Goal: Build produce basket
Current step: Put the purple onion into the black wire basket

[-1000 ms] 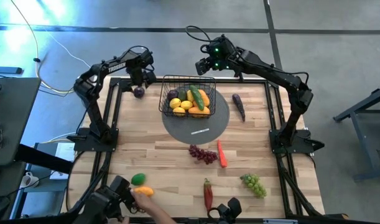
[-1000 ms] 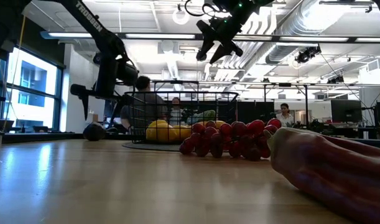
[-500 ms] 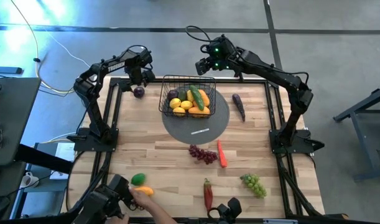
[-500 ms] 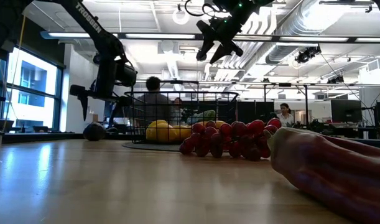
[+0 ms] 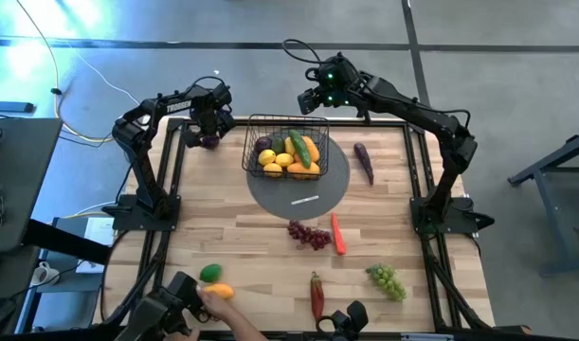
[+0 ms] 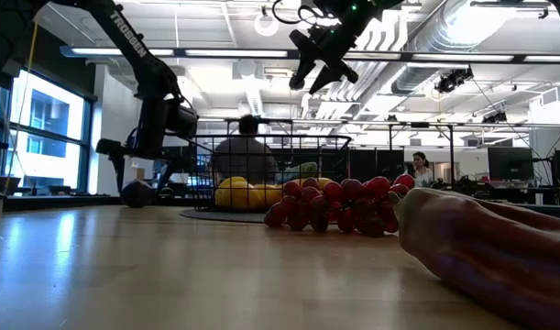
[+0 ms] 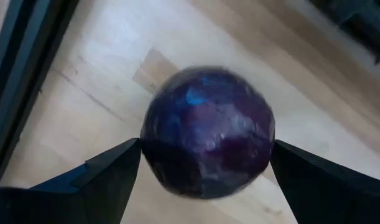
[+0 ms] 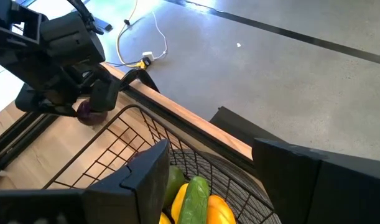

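Note:
A purple plum [image 5: 210, 140] rests on the table at its far left corner, beside the black wire basket [image 5: 248, 142]. The basket stands on a grey round mat [image 5: 270, 199] and holds lemons, a cucumber and other produce. My left gripper [image 7: 207, 155] is open and low over the plum [image 7: 208, 130], one finger on either side of it. Whether the fingers touch it, I cannot tell. The plum also shows in the low view [image 6: 137, 193]. My right gripper [image 5: 313, 99] is open and empty, high above the basket's far rim [image 8: 146, 115].
On the near half of the table lie red grapes [image 5: 309, 234], a carrot [image 5: 337, 234], a red pepper [image 5: 316, 296], green grapes [image 5: 387, 280], and a green [image 5: 211, 273] and an orange fruit [image 5: 219, 292]. An eggplant [image 5: 364, 161] lies right of the mat. A person's hand [image 5: 237, 324] is at the near edge.
My left gripper has gone down and a little toward the table's near edge, onto the plum, and its fingers now stand around it. The plum has stayed where it was. My right gripper has kept still.

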Controlling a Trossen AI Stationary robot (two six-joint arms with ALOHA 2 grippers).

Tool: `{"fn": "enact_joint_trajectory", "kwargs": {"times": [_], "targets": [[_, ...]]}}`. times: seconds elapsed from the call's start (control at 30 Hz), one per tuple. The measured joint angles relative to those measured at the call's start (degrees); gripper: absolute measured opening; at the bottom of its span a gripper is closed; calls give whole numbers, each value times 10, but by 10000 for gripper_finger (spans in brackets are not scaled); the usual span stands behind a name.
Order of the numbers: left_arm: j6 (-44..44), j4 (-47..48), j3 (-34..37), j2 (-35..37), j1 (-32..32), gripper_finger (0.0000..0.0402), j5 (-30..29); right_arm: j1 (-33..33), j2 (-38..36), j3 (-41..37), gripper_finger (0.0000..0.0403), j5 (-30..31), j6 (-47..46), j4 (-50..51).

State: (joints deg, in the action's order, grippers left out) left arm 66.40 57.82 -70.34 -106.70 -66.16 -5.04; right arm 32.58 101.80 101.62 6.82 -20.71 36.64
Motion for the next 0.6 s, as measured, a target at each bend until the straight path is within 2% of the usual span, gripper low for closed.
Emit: {"fn": "enact_joint_trajectory", "kwargs": {"times": [0.13, 0.27, 0.47, 0.6], "targets": [[5, -7, 7, 0, 7, 337, -23, 0, 0, 0, 211, 0, 0, 0], [4, -9, 8, 0, 14, 308, -31, 0, 0, 0, 211, 0, 0, 0], [-20, -11, 9, 6, 13, 249, -18, 0, 0, 0, 211, 0, 0, 0], [-33, -12, 9, 12, 13, 237, -10, 0, 0, 0, 211, -1, 0, 0]]}}
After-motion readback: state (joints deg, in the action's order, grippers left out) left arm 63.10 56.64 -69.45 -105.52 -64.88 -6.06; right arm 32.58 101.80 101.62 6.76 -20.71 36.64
